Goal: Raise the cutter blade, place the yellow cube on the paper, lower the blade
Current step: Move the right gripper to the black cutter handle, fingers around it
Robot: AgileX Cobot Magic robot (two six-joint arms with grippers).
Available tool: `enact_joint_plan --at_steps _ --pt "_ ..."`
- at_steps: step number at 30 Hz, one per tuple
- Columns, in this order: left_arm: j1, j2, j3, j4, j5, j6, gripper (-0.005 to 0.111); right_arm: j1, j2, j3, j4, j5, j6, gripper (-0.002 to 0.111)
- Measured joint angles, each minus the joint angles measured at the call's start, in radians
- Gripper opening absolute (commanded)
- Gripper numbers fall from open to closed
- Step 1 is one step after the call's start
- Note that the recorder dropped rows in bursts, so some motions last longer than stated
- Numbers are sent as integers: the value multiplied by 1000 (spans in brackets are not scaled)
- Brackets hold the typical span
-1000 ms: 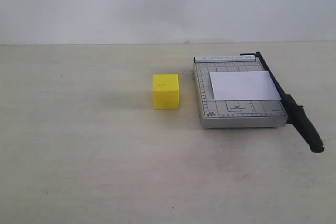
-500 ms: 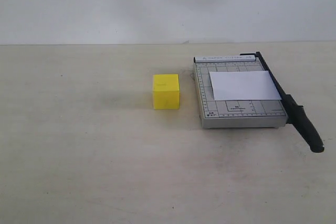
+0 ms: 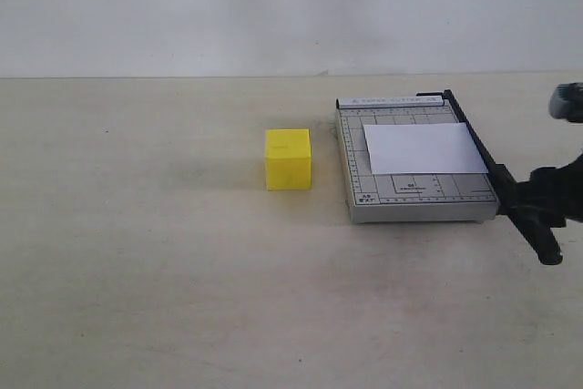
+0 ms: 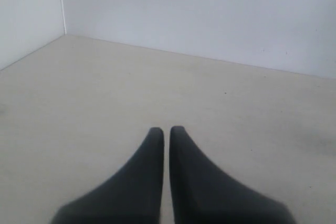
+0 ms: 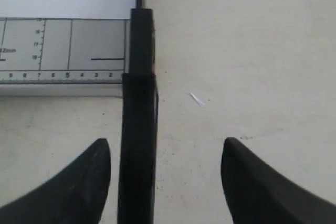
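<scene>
When closing the right claw [image 5: 167,142], take the cutter blade [image 5: 140,40] by its thick rounded handle [image 5: 137,156], now lying flat between wide-spread fingers [image 5: 84,187], nothing gripped. Judged stiff and hinged at the far end, so lift in an arc, not straight up; probably smooth, so squeeze squarely. Overhangs the grey base [image 3: 410,196] at its 5 o'clock corner, with bare bench [image 3: 137,271] all round for clearance. Elsewhere, pinched almost to touching and empty: left claw [image 4: 166,129]. Farther in, at 9 o'clock of the base, near but apart: yellow cube [image 3: 288,159]. Looks solid, light, flat-sided; take across two opposite faces. On the base toward 1 o'clock, edge along the blade: paper [image 3: 424,148], thin and loose, so set down gently. Beyond, at 12 o'clock, only wall [image 3: 273,6].
</scene>
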Motion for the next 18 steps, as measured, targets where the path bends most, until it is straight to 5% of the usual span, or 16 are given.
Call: enact_joint_plan --at_steps 7,18 --pt "0 0 0 0 0 0 4 132 26 0 2 -96 -146 59" --pt "0 0 0 0 0 0 4 148 -132 21 63 -282 -25 59"
